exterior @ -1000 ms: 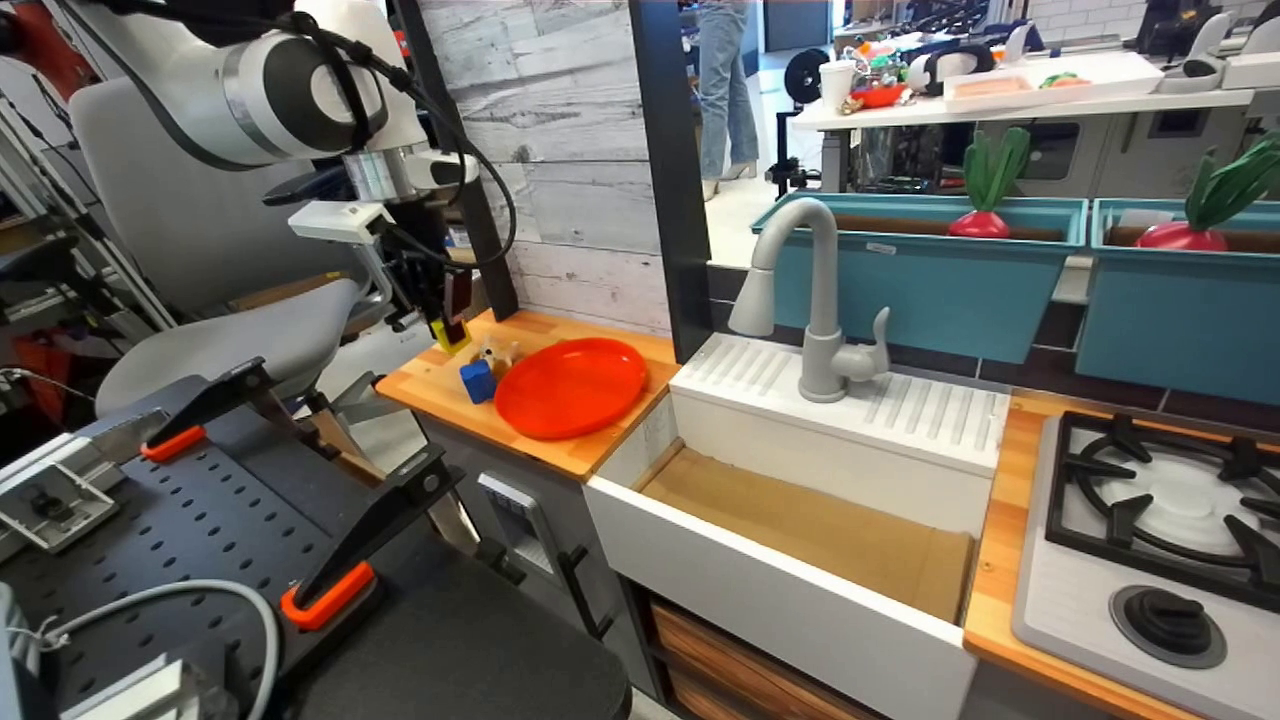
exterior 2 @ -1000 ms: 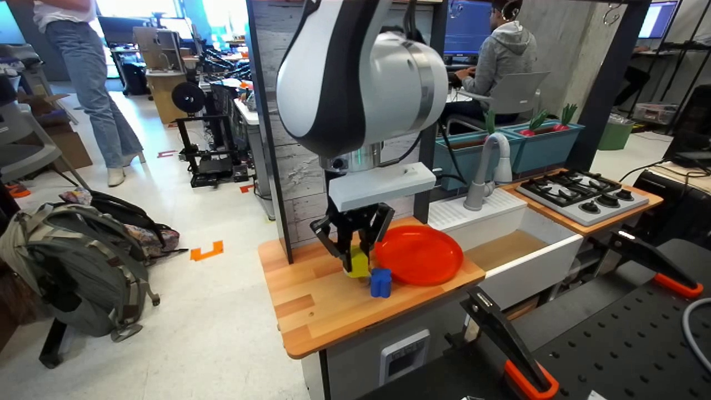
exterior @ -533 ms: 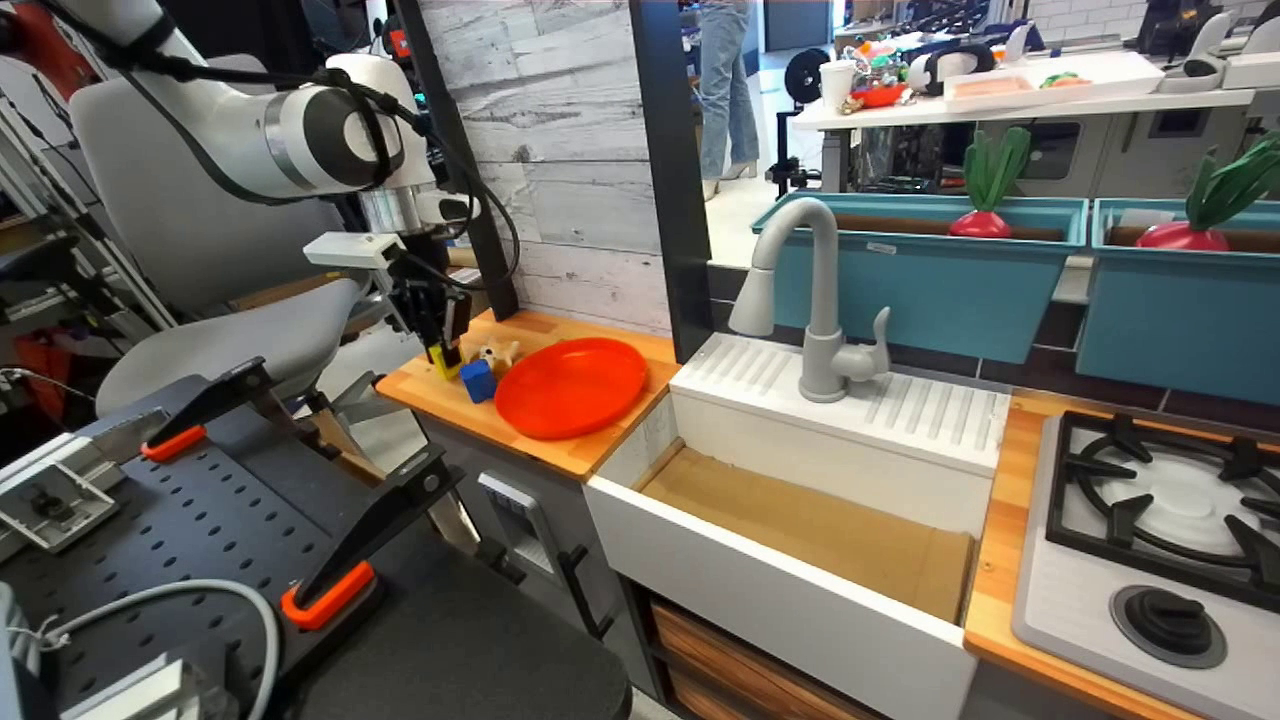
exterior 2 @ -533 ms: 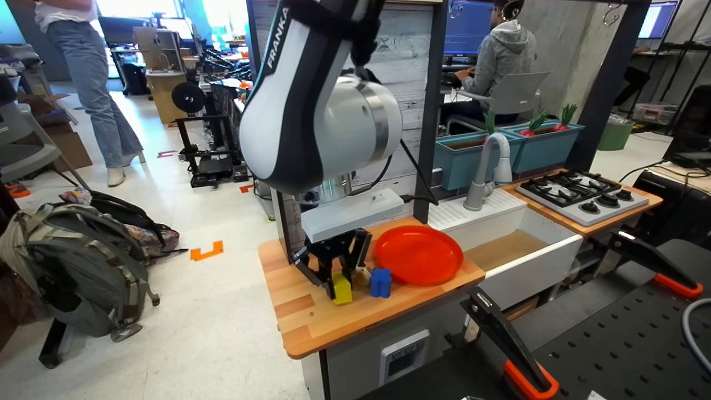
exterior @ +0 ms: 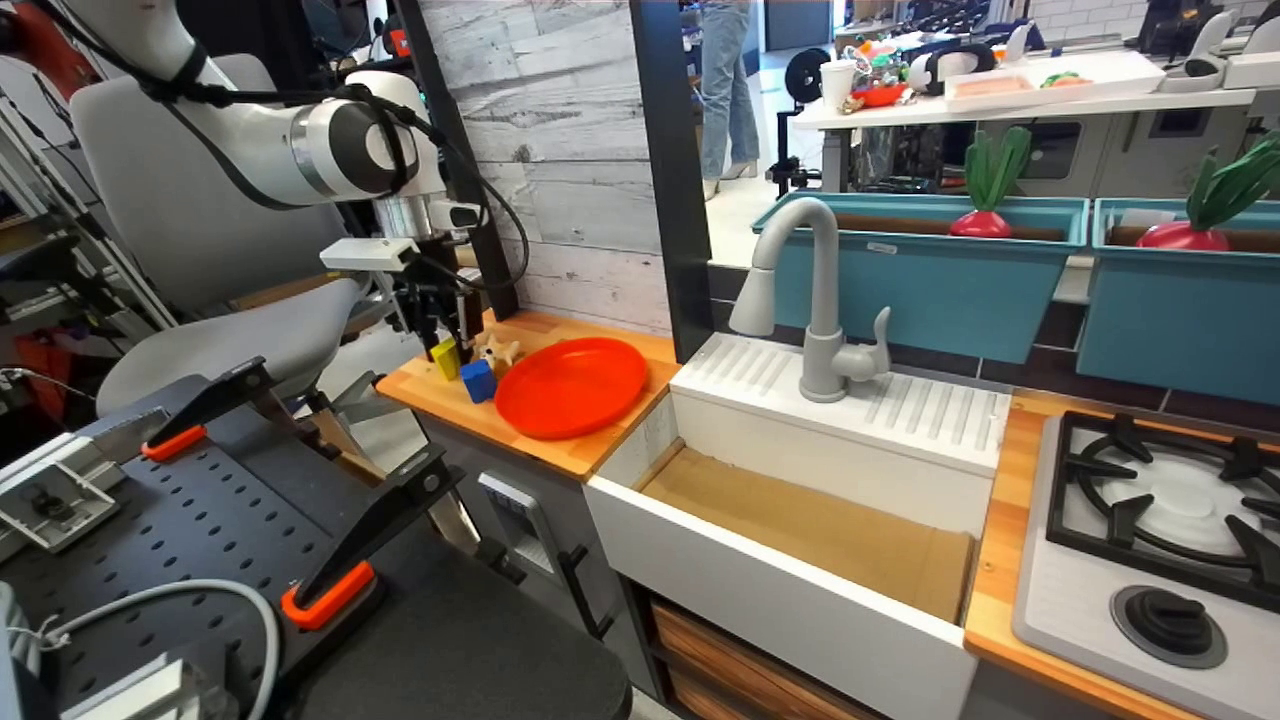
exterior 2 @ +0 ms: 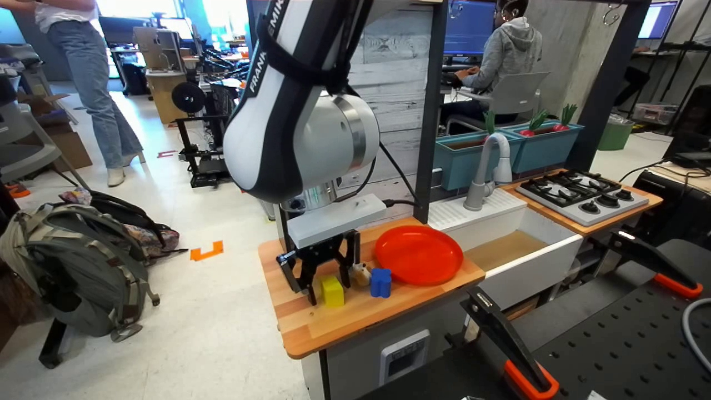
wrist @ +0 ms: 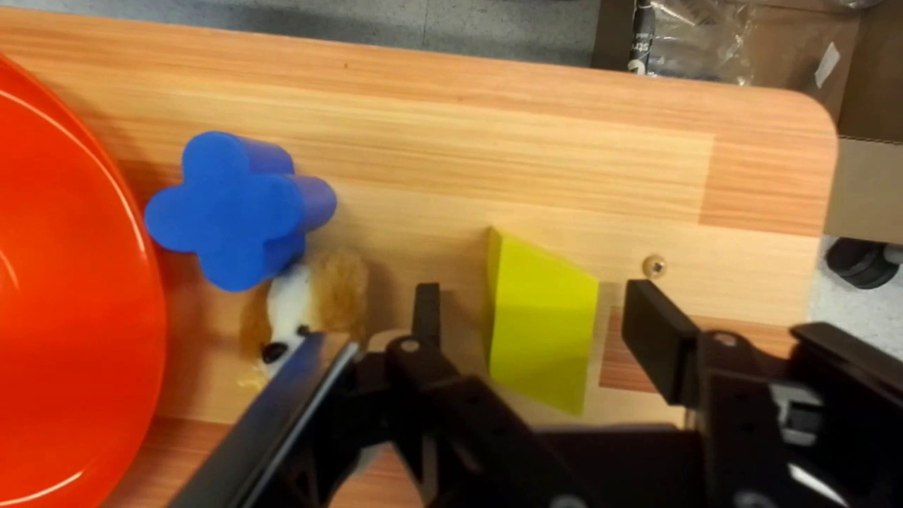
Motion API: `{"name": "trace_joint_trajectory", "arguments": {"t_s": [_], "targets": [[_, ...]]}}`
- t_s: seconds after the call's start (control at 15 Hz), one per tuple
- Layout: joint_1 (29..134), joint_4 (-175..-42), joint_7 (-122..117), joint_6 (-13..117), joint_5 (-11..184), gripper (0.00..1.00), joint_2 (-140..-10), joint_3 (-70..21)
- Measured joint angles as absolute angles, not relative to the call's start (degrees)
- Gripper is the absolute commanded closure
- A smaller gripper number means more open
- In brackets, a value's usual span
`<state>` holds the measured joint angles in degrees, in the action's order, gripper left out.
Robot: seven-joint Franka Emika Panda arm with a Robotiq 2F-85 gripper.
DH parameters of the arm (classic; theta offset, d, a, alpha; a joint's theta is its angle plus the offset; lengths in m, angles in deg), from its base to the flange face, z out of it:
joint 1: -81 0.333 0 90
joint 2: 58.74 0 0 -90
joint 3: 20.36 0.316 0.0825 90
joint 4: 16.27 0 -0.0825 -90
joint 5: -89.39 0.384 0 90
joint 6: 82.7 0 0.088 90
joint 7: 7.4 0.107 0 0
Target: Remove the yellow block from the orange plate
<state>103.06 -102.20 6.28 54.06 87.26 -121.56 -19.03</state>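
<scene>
With jaws parted around the bright yellow block, best lift the black two-fingered gripper straight up; avoid nudging the brown-and-white plush toy.

Plush toy crowds the pincer

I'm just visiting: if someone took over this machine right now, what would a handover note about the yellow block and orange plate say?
Pincer: open, fingers on either side of the yellow block, with gaps showing on both sides in the wrist view.
Things: the yellow block stands on the wooden counter, apart from the orange plate; a blue flower-shaped block and a small plush toy are between them.
Done: the yellow block is off the plate and not held.
Left: probably just lifting the pincer away, with care: one finger is very near the plush toy.
</scene>
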Motion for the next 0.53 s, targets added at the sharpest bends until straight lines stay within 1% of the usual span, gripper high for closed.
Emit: {"name": "trace_joint_trajectory", "arguments": {"t_s": [0.53], "targets": [[105.07, -103.32, 7.26, 55.12, 86.53, 0.00, -120.23, -18.83]]}}
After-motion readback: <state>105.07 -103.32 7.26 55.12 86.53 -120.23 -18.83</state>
